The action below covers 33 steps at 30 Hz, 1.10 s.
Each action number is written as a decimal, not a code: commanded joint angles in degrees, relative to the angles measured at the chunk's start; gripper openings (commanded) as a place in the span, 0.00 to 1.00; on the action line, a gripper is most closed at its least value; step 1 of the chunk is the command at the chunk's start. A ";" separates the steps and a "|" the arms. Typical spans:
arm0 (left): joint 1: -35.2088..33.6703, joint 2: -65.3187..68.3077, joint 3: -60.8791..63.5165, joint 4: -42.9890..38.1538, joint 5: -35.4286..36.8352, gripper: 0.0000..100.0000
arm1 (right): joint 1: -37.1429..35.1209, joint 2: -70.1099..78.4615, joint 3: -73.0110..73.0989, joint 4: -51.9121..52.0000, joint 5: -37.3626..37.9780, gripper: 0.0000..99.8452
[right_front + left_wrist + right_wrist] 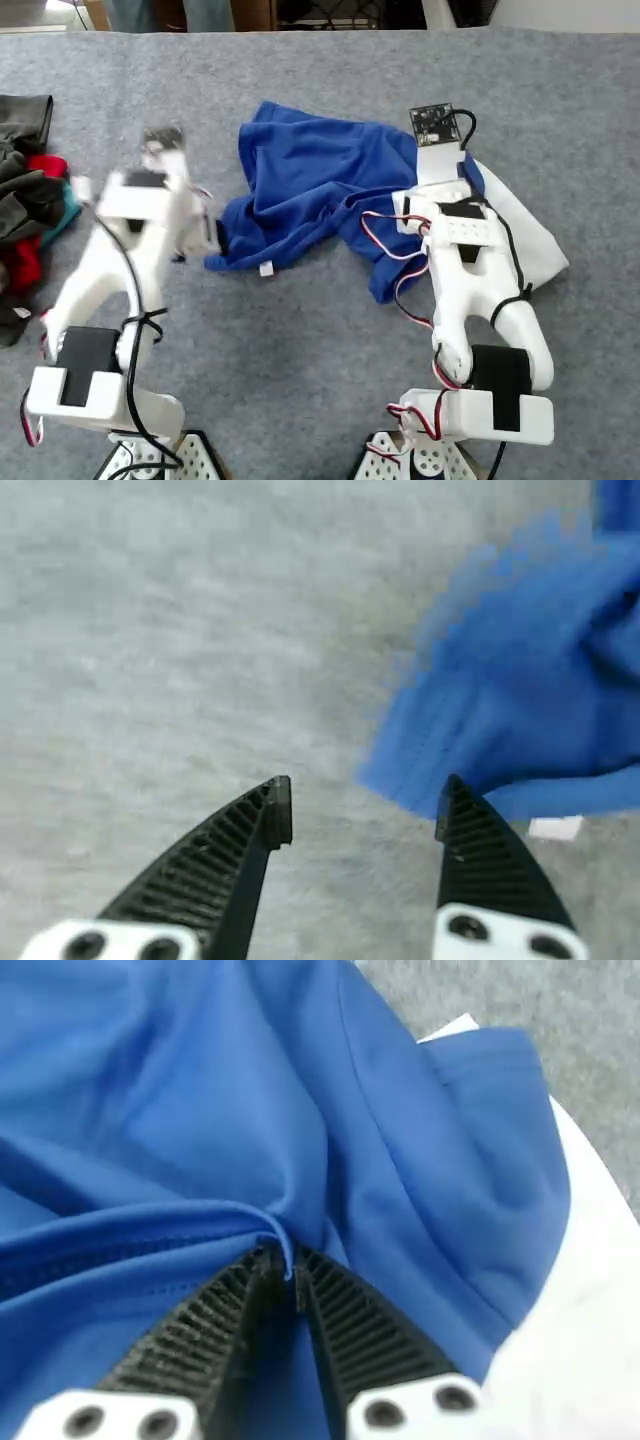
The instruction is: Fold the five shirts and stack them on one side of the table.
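No writing, number or sign can be read anywhere. The white tag at the edge of the blue shirt is too small to show any print, and in the left wrist view it is blurred. The circuit board on the right arm shows only tiny pale specks, none legible.

Table cover free near side; blue shirt mid-table, clothes pile crowds left edge (far strip open).
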 commanded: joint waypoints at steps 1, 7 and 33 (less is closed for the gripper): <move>-0.40 -1.49 5.05 -10.20 10.02 0.26 | 1.32 0.13 -2.33 -0.79 -0.70 0.01; -1.63 5.71 -0.22 -10.37 10.37 0.25 | 1.14 0.04 -2.33 -0.79 -0.79 0.01; -15.16 25.85 -75.03 37.27 1.76 0.03 | 1.14 -30.20 -8.40 21.71 1.67 0.01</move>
